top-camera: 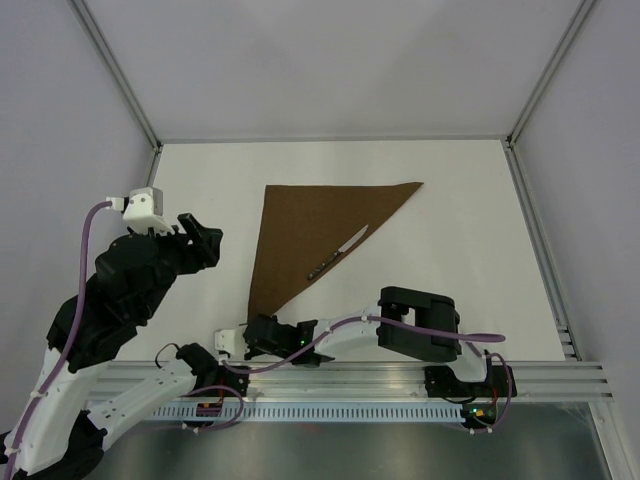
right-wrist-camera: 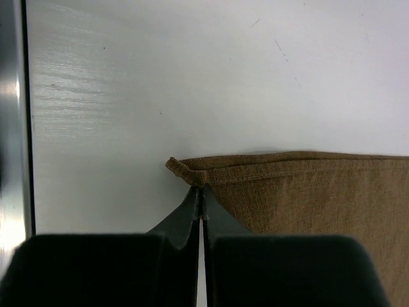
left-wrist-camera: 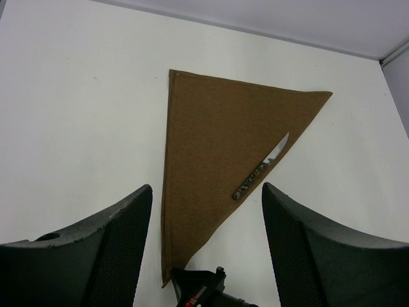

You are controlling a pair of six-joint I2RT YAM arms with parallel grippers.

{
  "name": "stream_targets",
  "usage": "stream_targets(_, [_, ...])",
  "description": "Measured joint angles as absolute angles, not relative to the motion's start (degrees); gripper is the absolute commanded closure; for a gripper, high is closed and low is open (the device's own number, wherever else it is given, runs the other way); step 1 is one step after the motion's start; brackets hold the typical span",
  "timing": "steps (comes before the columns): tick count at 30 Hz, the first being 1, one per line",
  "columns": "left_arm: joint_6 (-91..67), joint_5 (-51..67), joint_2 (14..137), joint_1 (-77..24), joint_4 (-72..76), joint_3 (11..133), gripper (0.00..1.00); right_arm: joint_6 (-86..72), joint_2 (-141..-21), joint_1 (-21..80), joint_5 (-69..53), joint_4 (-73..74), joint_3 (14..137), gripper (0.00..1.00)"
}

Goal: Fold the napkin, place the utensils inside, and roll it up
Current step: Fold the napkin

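The brown napkin (top-camera: 310, 232) lies flat on the white table, folded into a triangle with its narrow corner toward me. A knife (top-camera: 338, 251) lies on it along the diagonal edge; both also show in the left wrist view, the napkin (left-wrist-camera: 211, 141) and the knife (left-wrist-camera: 261, 167). My right gripper (top-camera: 253, 330) is low at the near corner, and its jaws are shut on the hem of the napkin (right-wrist-camera: 307, 188) at the fingertips (right-wrist-camera: 193, 203). My left gripper (top-camera: 205, 240) is open and empty, held above the table left of the napkin, with its fingers (left-wrist-camera: 121, 236) wide apart.
The white table (top-camera: 450, 270) has walls on the left, right and back, and a metal rail (top-camera: 350, 375) along the near edge. The right arm (top-camera: 420, 325) stretches leftward just above that rail. No other utensil shows.
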State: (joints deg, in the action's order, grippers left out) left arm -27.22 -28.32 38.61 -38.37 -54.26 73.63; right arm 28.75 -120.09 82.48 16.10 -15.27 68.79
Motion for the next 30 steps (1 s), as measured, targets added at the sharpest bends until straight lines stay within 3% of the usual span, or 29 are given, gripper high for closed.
stream_targets(30, [-27.22,-28.67,38.68,-38.37,-53.45,73.6,0.26,18.04,-117.08,76.49,15.2,-4.84,78.5,1.0])
